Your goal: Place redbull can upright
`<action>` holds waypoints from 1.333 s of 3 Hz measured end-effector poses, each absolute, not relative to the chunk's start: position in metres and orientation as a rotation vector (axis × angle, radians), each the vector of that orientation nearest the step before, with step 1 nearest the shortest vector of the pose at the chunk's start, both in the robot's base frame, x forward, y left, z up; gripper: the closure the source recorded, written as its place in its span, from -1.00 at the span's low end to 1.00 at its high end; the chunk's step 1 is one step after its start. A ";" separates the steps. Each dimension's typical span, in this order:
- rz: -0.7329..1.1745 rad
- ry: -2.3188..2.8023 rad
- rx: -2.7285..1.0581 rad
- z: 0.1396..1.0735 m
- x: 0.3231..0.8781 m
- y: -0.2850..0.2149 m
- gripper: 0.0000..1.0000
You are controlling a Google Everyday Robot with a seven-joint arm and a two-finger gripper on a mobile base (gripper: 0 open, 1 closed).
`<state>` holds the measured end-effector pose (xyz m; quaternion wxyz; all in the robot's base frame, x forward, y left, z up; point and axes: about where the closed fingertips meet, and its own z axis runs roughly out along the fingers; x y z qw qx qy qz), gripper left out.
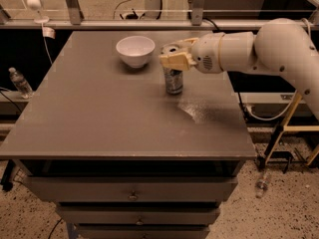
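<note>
The cream gripper (pixel 174 59) sits atop a silvery, dark-patched redbull can (pixel 174 82) near a white bowl (pixel 135 51) (grey table (pixel 99 123)).

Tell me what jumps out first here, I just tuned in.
The big white arm reaches in from the right, with its gripper at the top of the can. The can stands upright near the back of the grey table, right of centre. A white bowl sits just left of it, apart from it.
</note>
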<state>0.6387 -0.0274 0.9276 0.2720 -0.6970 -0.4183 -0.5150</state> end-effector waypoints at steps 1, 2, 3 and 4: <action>-1.398 -1.078 -1.846 0.926 0.636 -0.033 1.00; -1.410 -1.057 -1.831 0.926 0.631 -0.038 1.00; -1.405 -1.058 -1.829 0.926 0.631 -0.035 0.65; -1.401 -1.059 -1.827 0.926 0.631 -0.033 0.17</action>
